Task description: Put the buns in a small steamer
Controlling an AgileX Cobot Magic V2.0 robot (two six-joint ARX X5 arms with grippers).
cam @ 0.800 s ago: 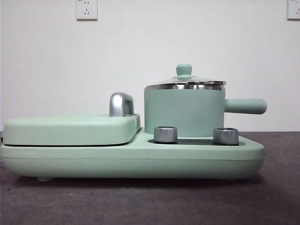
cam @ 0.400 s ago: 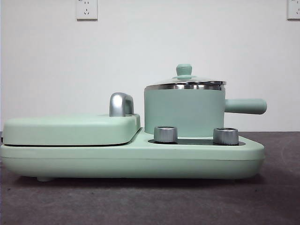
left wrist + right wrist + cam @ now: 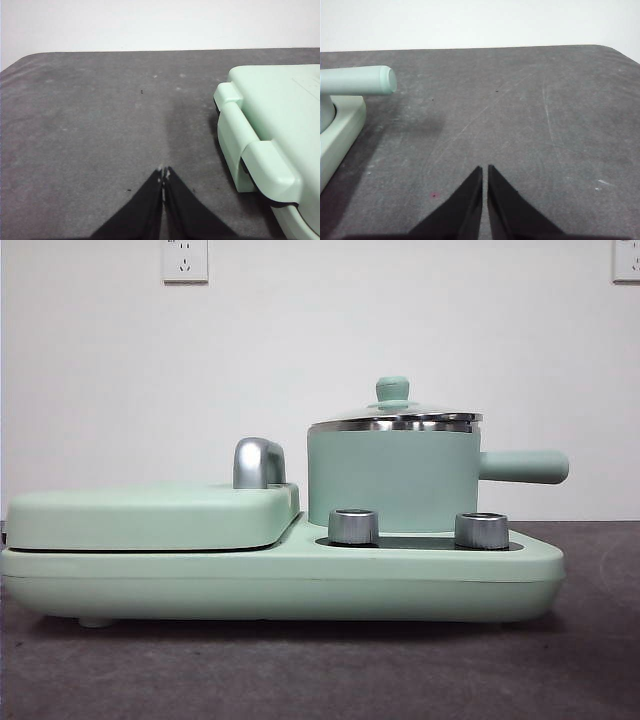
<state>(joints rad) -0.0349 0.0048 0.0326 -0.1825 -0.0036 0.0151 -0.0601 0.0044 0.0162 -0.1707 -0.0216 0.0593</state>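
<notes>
The small steamer (image 3: 392, 476), a mint-green pot with a steel rim and green-knobbed lid on, stands on the right side of the mint-green cooker base (image 3: 280, 580). Its straight handle (image 3: 524, 466) points right and shows in the right wrist view (image 3: 357, 80). The buns are not in view. My left gripper (image 3: 163, 172) is shut and empty above the grey table, beside the flat hinged griddle lid (image 3: 272, 125). My right gripper (image 3: 485, 170) is shut and empty over the table, apart from the handle. Neither arm shows in the front view.
The closed griddle lid (image 3: 150, 516) with a steel handle (image 3: 258, 462) fills the cooker's left half. Two steel knobs (image 3: 353, 526) sit in front of the pot. The dark grey table (image 3: 520, 115) ends at a white wall with sockets (image 3: 185, 260).
</notes>
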